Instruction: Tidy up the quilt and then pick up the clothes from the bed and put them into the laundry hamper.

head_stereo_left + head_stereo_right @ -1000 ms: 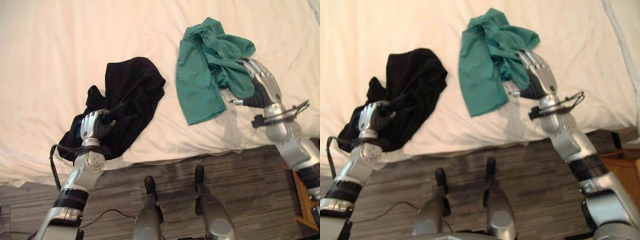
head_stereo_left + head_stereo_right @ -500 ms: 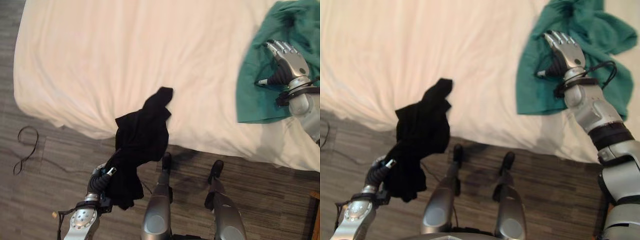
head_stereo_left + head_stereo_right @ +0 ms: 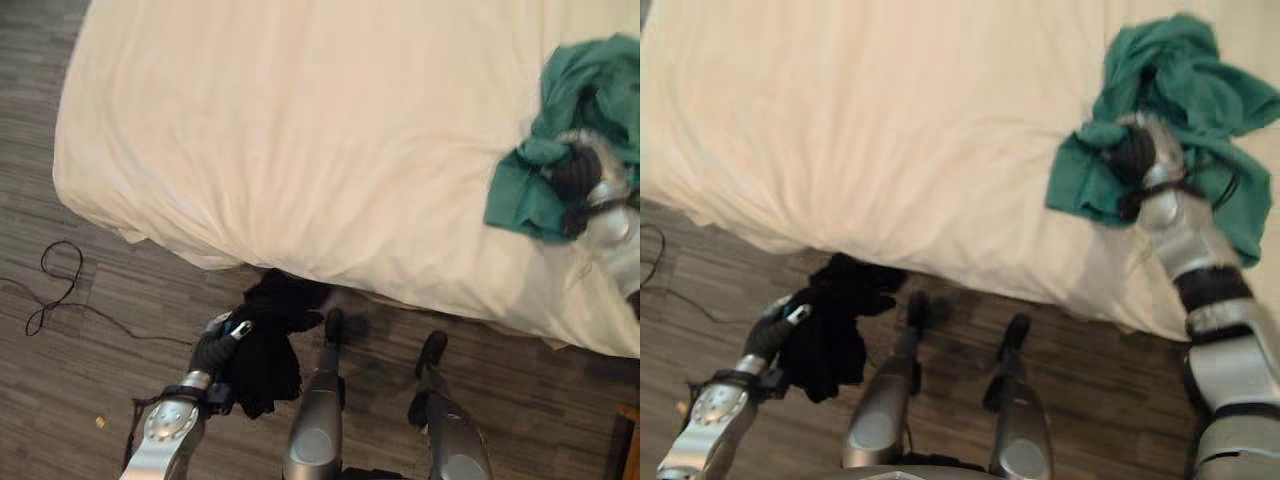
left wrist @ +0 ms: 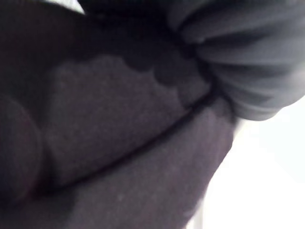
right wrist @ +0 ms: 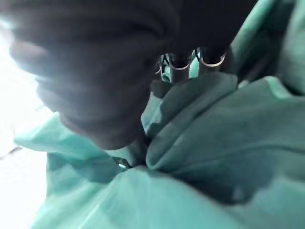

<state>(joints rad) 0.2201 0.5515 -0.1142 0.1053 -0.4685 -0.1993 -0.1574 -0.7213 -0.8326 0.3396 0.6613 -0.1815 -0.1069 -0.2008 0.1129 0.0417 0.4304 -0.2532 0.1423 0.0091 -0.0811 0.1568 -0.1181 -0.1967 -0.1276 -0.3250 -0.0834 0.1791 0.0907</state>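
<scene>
A black garment (image 3: 265, 345) hangs off the bed, over the floor by the bed's front edge, with my left hand (image 3: 215, 350) shut on it. In the left wrist view the black cloth (image 4: 119, 143) lies right against the hand. On the bed's right side lies a green garment (image 3: 1180, 80), bunched up. My right hand (image 3: 1145, 150) sits in its lower folds, fingers curled into the green cloth (image 5: 205, 124). The white quilt (image 3: 300, 130) lies fairly smooth over the bed.
The bed's front edge (image 3: 300, 270) runs slantwise across the view, with its left corner (image 3: 70, 170) in sight. Grey wooden floor (image 3: 90, 380) lies in front of and left of the bed.
The left hand has drawn the black garment down off the bed to hang over the floor. The right hand has curled into the green garment, bunching it. The camera view has shifted.
</scene>
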